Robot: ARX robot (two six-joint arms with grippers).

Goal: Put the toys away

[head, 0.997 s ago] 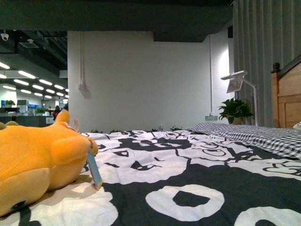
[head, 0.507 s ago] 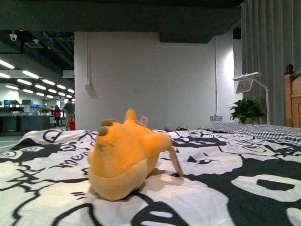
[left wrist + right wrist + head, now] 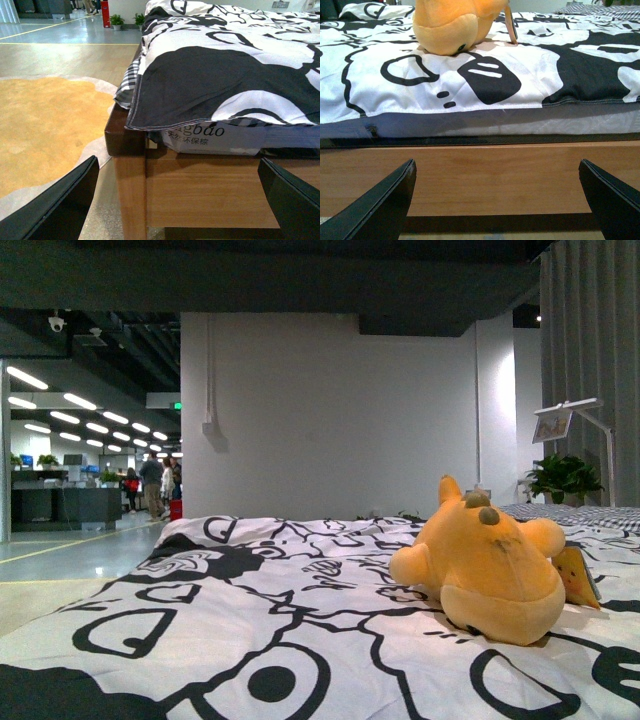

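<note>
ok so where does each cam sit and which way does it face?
Front view: on the body, about mattress height, looking across the black-and-white patterned duvet at the orange-yellow plush animal; no arm shows.
Left wrist view: low, facing a corner of the wooden bed frame, orange rug alongside; open left pincer shows.
Right wrist view: low, facing the bed's side rail, plush above; open right pincer shows.
Shared: front and right wrist both see the plush; all three see the duvet.
</note>
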